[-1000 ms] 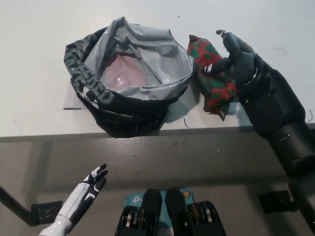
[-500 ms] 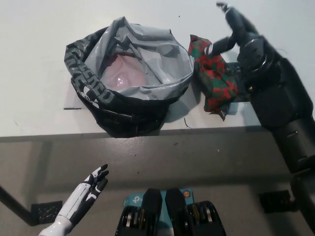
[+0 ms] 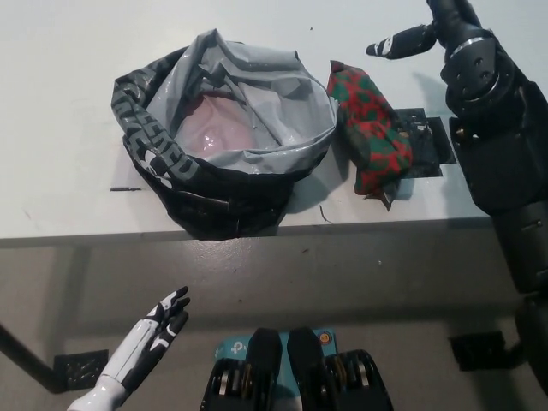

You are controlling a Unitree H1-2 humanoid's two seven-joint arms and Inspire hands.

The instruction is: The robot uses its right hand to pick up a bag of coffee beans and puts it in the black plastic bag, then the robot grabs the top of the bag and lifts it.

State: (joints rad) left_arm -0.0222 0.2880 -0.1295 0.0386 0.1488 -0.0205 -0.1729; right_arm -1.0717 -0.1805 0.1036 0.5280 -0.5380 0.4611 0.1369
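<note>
Nearest the robot, the white left hand [image 3: 161, 318] rests low at the lower left, in front of the surface and below its level, fingers spread and holding nothing, well apart from everything on top. Just past the near edge of the surface [image 3: 68, 111] stands the black plastic bag [image 3: 171, 184], its top rolled down and its mouth gaping wide; a pink item shows inside the pale grey lining, with no coffee in it, so I judge that the first step is not done. The bag of coffee beans [image 3: 370, 137], a red and green patterned pouch, lies flat just beside the black bag's right rim, its near corner close to the surface's front edge, partly over a dark mat [image 3: 428, 147]. Farther back and to the right, the black right hand [image 3: 417, 36] hovers above the surface beyond the pouch, clear of it, fingers extended and grasping nothing. Everything is left to do: the pickup, the drop into the bag, then the grab and lift of the bag's top. The far surface beyond the pouch and behind the black bag is bare, giving room to approach from above; the near edge leaves little margin if the pouch is nudged forward.
</note>
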